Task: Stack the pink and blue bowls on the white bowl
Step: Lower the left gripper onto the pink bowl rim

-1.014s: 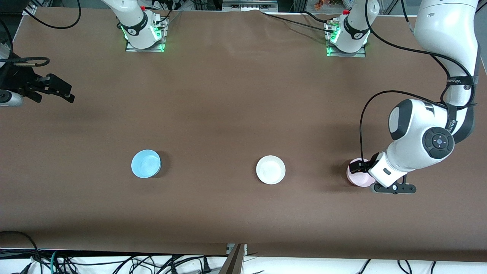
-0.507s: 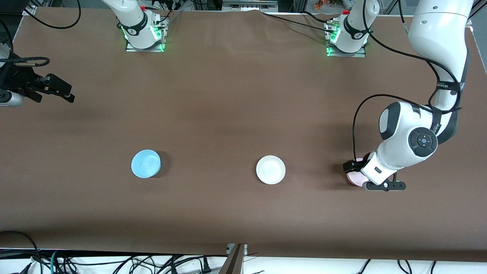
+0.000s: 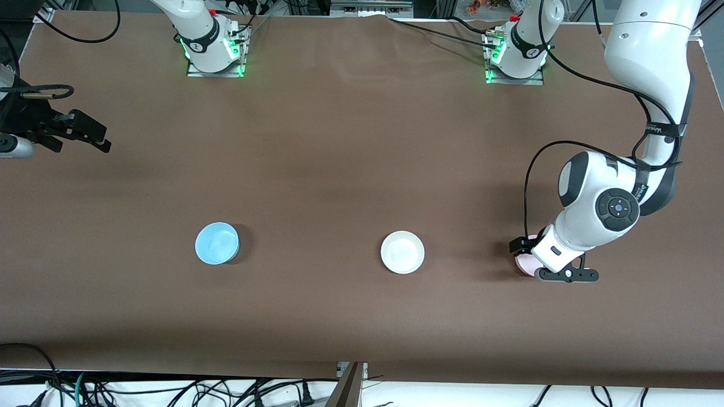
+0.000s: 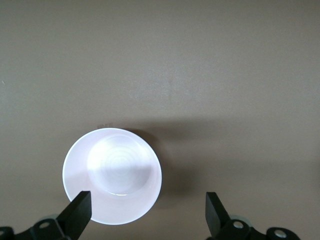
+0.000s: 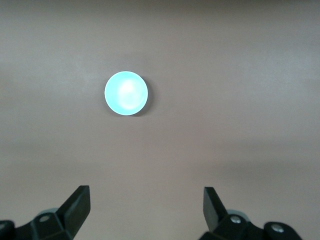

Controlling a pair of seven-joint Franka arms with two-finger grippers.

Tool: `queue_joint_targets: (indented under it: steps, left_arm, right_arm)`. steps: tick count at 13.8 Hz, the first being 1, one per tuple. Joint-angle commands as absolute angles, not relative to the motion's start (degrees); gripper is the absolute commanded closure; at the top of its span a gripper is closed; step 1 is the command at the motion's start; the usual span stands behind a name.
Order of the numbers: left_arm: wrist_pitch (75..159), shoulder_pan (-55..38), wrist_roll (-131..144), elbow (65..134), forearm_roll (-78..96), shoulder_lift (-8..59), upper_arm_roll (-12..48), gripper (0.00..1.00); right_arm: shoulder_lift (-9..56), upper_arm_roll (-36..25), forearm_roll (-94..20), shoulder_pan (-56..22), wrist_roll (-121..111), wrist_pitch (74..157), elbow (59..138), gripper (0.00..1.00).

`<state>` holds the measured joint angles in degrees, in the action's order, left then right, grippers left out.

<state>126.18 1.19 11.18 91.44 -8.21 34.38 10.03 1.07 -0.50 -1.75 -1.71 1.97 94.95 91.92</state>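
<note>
Brown matte covering spreads over the whole bench (image 3: 350,141), and from the front view I see three small round bowls in a row on it. The light sky-blue plain bowl (image 3: 216,243) sits toward the right arm's end, the glossy white bowl (image 3: 402,252) is in the middle, well apart from it, and the pale pink bowl (image 3: 524,263) lies toward the left arm's end, mostly covered by the left gripper (image 3: 537,261) right over it. The right gripper (image 3: 85,134) waits at the right arm's end of the bench, far from all three bowls.

On the left wrist view, the pale pink bowl (image 4: 112,176) stands upright and empty. The left gripper (image 4: 147,215) has its jaws spread wide; one finger (image 4: 79,212) overlaps the bowl's rim and the other is clear of it.

On the right wrist view, the right gripper (image 5: 146,207) also has its jaws apart, gripping nothing, with the sky-blue bowl (image 5: 126,93) well away on bare bench.
</note>
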Motion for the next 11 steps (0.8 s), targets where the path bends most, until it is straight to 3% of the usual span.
queue_joint_targets:
  steps: [1,11]
  left_arm:
    - [127.6,1.1,12.5,92.1,-9.8,34.7,10.2,0.00]
    - [129.3,0.8,11.5,92.3,-9.9,35.9,10.3,0.00]
  right_arm:
    - [1.5,-0.4,-2.6,-1.6,2.5,94.4,90.9,0.00]
    - [1.5,-0.4,-2.6,-1.6,2.5,94.5,90.9,0.00]
